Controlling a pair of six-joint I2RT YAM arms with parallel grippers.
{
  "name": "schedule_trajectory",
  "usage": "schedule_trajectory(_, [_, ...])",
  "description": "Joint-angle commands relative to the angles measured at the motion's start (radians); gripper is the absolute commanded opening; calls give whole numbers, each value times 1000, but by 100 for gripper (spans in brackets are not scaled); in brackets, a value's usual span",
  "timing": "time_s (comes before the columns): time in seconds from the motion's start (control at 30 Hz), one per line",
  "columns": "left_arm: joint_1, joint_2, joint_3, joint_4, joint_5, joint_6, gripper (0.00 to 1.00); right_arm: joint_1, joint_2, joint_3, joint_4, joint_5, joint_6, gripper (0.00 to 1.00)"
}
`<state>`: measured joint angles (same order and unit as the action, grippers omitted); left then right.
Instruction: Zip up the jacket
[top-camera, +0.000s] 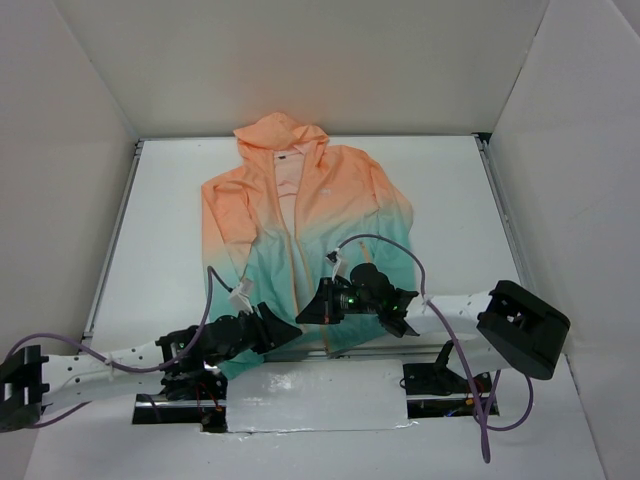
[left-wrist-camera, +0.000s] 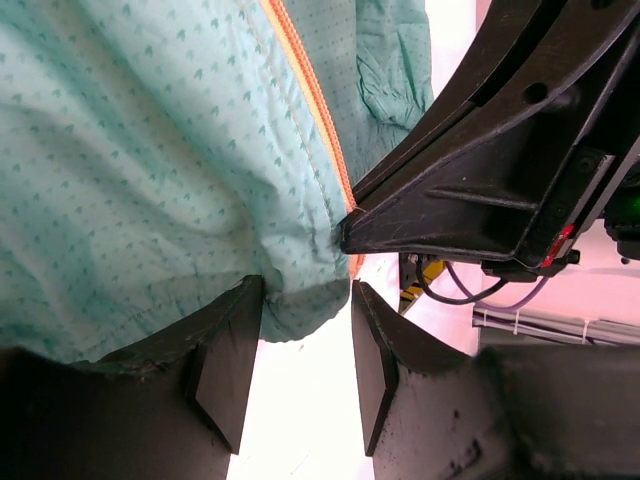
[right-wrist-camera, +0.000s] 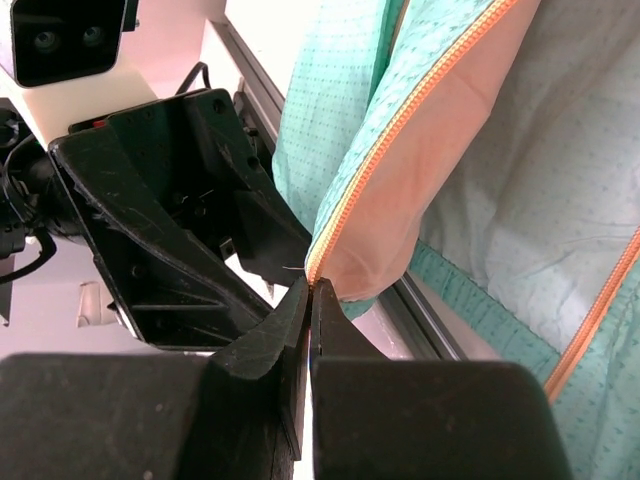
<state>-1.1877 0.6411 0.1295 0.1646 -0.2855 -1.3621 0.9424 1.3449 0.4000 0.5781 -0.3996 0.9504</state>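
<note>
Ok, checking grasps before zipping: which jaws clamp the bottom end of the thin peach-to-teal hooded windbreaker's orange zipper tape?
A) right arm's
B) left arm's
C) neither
A: the right arm's jaws are shut on the orange zipper tape at its lower end; the left arm's jaws stand apart around the windbreaker at its teal hem.

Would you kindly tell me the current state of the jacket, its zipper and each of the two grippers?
jacket: spread out face up, front open.
zipper: undone, its two halves apart.
left gripper: jaws open, a fold of the jacket's bottom edge between them.
right gripper: jaws shut on the bottom end of one zipper half.
</note>
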Motion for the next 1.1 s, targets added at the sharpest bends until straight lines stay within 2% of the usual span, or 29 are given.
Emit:
schedule_trajectory(0.0, [0,-26,-13,75,-29,26,52,10,8,28,48,-10,11,0])
schedule_trajectory(0.37, [2,-6,-31,142,-37,47,42,22,19,23,71,-25,27,0])
schedule_trajectory(0.43, [2,-6,-34,162,-34,58,32,22,25,22,75,-22,28,0])
schedule_trajectory(0.73, [0,-15,-41,150,-35,60,9,22,34,19,78,-16,36,0])
schedule_trajectory(0.8, [2,-17,-37,125,-34,60,1,24,31,25,66,-10,27,0])
schedule_trajectory(0.9, [0,-21,-47,116,-29,67,0,22,20,39,20,11,11,0])
schedule_trajectory(0.97, [0,-43,-60,115,-24,73,0,22,-1,45,-26,28,-5,28])
schedule_trajectory(1.03, [0,-69,-70,107,-18,84,0,13,-32,51,-104,59,-27,69])
schedule_trajectory(1.07, [0,-101,-76,98,-14,98,0,9,-73,51,-130,95,-35,72])
